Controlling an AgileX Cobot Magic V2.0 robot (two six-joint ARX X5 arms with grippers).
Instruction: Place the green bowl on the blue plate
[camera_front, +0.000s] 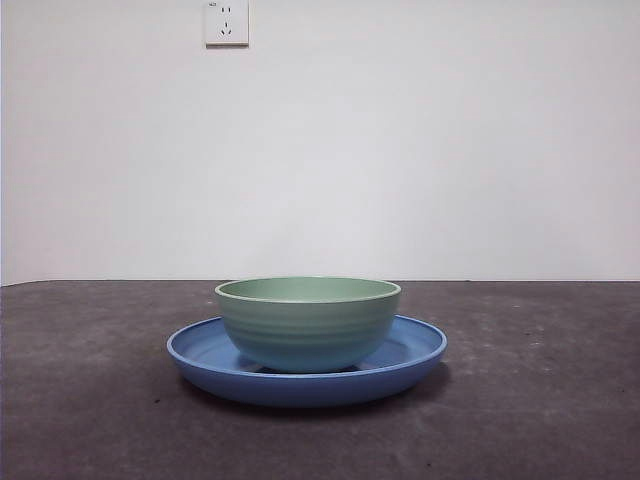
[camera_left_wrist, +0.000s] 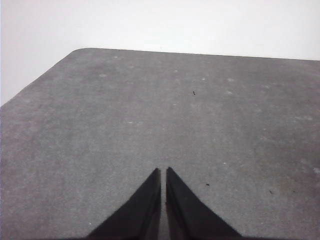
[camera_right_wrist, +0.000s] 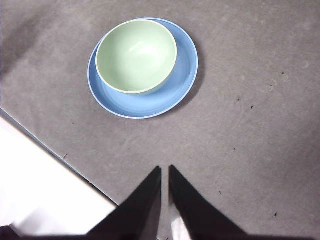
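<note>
Green bowl (camera_front: 308, 325): upright on the blue plate (camera_front: 410, 352) — off-centre.
Left tool (camera_left_wrist: 163, 171), right tool (camera_right_wrist: 165, 170): pressed together — well apart from both.

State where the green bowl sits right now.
The green bowl stands upright on the blue plate, centre of the front view, offset toward one rim in the right wrist view, with both grippers clear of it.

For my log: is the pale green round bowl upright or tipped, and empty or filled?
Upright and empty. The pale green ridged bowl sits level on the glossy blue round plate; the right wrist view shows its bare inside.
</note>
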